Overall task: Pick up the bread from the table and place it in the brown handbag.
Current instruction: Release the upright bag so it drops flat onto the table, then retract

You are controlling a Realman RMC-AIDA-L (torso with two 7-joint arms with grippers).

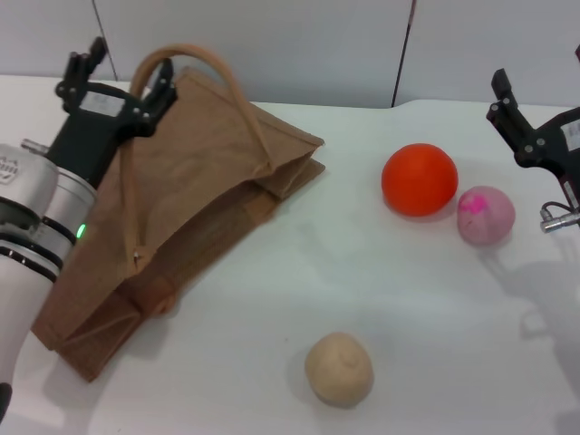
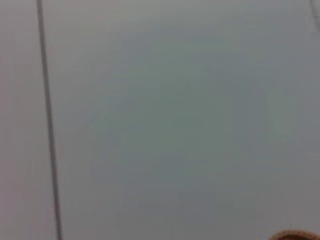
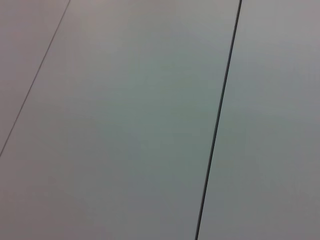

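Jute-brown and slumped on its side, the brown handbag (image 1: 199, 199) lies at the left of the table (image 1: 272, 381), my left gripper (image 1: 122, 77) hovering with fingers apart beside its raised handle (image 1: 227, 82), my right gripper (image 1: 500, 98) likewise spread, out past the orange ball (image 1: 419, 179)

Left arm: you see it reaching forward along the left side, silver forearm low, black wrist raised.
Left gripper (image 1: 118, 72): its fingers spread apart, pointing away from you.
Right gripper (image 1: 504, 101): at the right edge, raised, one black finger visible.
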